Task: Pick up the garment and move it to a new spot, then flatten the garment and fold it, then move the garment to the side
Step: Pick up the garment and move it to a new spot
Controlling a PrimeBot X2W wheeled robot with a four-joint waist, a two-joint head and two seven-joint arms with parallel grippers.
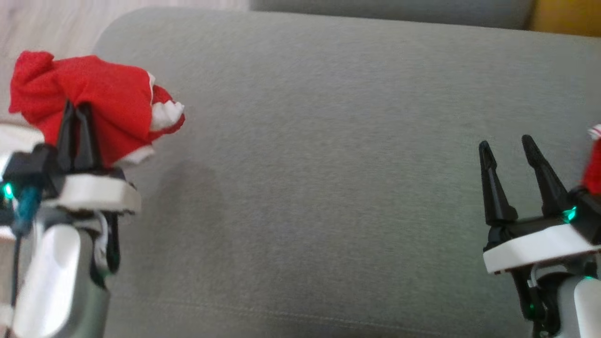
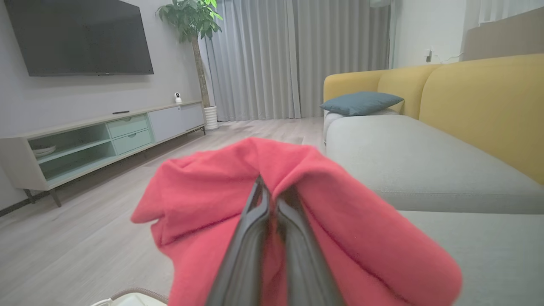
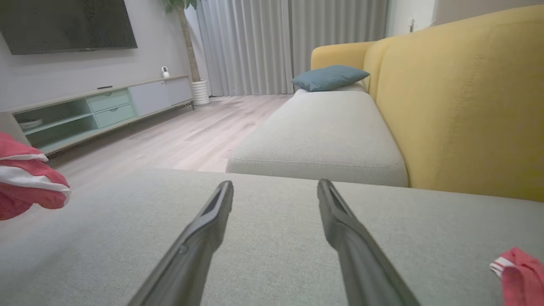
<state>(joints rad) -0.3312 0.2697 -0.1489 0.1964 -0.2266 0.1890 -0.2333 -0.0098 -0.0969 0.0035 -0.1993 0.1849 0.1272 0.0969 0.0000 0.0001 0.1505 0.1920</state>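
The grey sofa seat [image 1: 328,164] spread across the head view, bare through its middle, with the wood floor [image 1: 42,23] beyond its rounded left end. The red garment [image 1: 108,94], trimmed in white, sat bunched at that far left end, partly past the cushion's edge. It looked lifted rather than resting, since a soft shadow lay on the seat beside it.

The left pincer [image 1: 78,110] was closed tight on a fold of the garment. Its two dark fingers were pressed together and cloth draped to either side of them, as the left wrist view showed. The right pincer [image 1: 505,143] stood wide open and held nothing, high over the right part of the seat and well apart from the garment.

The left arm therefore had the garment, and the open seat for a new spot lay to its right, between the two pincers. Crumpled as it was, the garment showed no clear long axis.

A bit of something red and white [image 1: 594,164] showed just beside the right pincer; what it was could not be told.
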